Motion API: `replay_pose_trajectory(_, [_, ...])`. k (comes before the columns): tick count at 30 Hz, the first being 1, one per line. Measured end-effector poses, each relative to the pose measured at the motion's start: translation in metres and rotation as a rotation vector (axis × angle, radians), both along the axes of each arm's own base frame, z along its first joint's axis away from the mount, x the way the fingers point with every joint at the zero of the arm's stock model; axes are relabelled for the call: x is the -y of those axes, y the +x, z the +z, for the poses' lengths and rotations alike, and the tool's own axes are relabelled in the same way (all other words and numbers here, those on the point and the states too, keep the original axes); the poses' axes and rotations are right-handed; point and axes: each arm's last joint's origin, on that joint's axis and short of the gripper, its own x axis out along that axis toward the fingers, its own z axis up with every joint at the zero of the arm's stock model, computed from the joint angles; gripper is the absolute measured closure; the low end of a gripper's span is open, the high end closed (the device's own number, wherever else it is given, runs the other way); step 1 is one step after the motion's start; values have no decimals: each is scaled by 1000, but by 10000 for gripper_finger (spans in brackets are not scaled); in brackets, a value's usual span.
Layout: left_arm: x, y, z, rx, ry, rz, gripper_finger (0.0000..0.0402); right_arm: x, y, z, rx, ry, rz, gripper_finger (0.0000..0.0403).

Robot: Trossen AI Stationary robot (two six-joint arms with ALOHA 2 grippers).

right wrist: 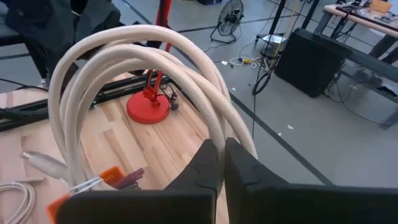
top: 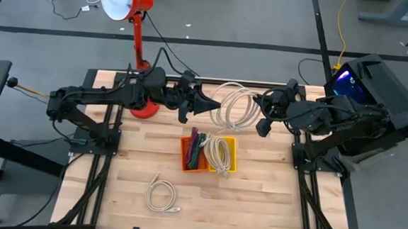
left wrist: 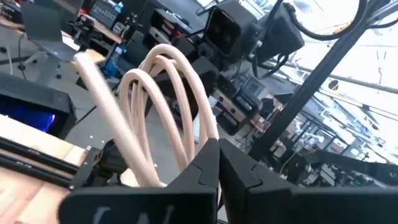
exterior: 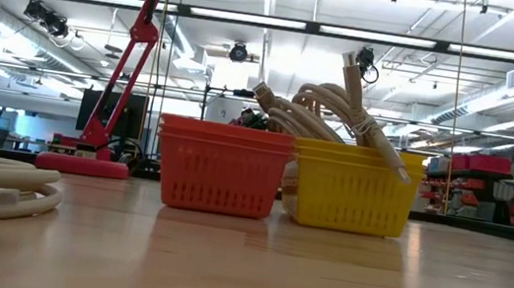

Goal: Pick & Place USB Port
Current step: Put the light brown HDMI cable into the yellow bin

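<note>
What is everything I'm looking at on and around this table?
Coiled cable held in the air: one, cream, between the two grippers above the table's far side.
Cable coil on table: one, cream, near front edge.
Orange basket: one, table centre, holding dark and coloured cables.
Yellow basket: one, touching the orange one's right side, holding a cream cable.
Desk lamp: one, red, far left of table.
Table: one, light wood.
Black box: one, lit blue, beside the table's right edge.
Left gripper: shut on the held coil.
Right gripper: shut on the same coil.
</note>
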Motion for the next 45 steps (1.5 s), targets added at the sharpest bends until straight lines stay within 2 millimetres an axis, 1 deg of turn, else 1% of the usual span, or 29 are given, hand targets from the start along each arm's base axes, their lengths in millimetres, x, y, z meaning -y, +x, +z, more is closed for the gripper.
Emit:
replay_pose_trajectory(3, [0,0,-1,-5,16,6,399,0,0,0,-4,3,4,402])
replay_pose_trajectory(10, [-1,1,-8,-81,10,44,400,1,-3,-5,-44,15,-9,401])
replay_pose_trajectory(19, [-2,1,-8,-81,7,56,400,1,-4,-4,-39,20,-10,400])
replay_pose_trajectory(22, [-5,0,-8,-82,-3,19,391,1,-4,-4,-45,10,-3,401])
replay_pose_trajectory(25, [-7,-2,-6,-76,-6,-52,375,1,-4,-4,-45,7,-1,401])
replay_pose_trajectory(29, [-7,-3,-5,-70,2,-67,346,3,-9,-1,-34,2,-10,401])
replay_pose_trajectory(32, [-7,-3,-7,-92,-1,-70,309,5,-14,1,-25,1,-10,402])
replay_pose_trajectory(35, [-8,-3,-10,-125,-8,-66,264,6,-19,4,-20,-7,-3,402])
replay_pose_trajectory(40, [-8,-3,-10,-120,-8,-58,200,9,-28,8,-3,-4,-3,402])
replay_pose_trajectory(42, [-9,-3,-10,-125,-12,-56,184,10,-32,9,2,-5,-2,402])
replay_pose_trajectory(45, [-11,-3,-12,-151,-35,-52,175,12,-39,11,6,-4,-2,402])
